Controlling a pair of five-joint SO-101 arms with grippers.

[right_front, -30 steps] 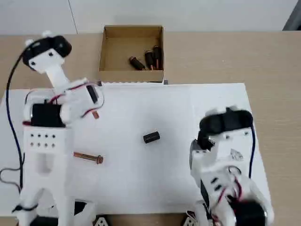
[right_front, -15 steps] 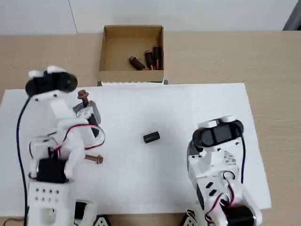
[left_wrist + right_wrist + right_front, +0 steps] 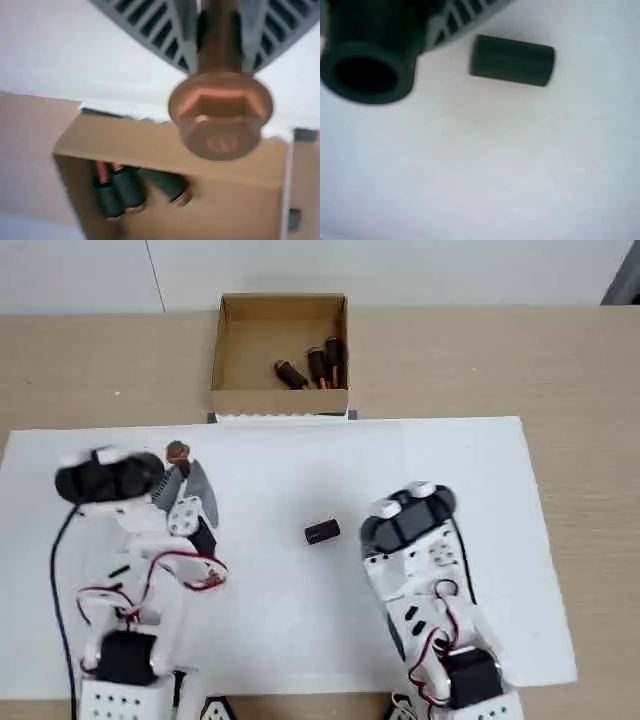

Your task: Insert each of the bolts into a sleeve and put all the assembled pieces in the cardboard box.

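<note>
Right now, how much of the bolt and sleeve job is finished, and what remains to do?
Done: three assembled pieces lie in the cardboard box. In hand: the left gripper is shut on a bolt, and the right gripper appears to hold a sleeve. Left: joining those two and boxing them, plus a loose sleeve lying on the white sheet, which needs a bolt.

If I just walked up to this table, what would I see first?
Probably the copper bolt, big in the left wrist view, pinched in the left jaws with its head toward the cardboard box, where three finished pieces lie. Next, the right jaws hold a black sleeve over the white sheet, with a second sleeve lying loose nearby.
</note>
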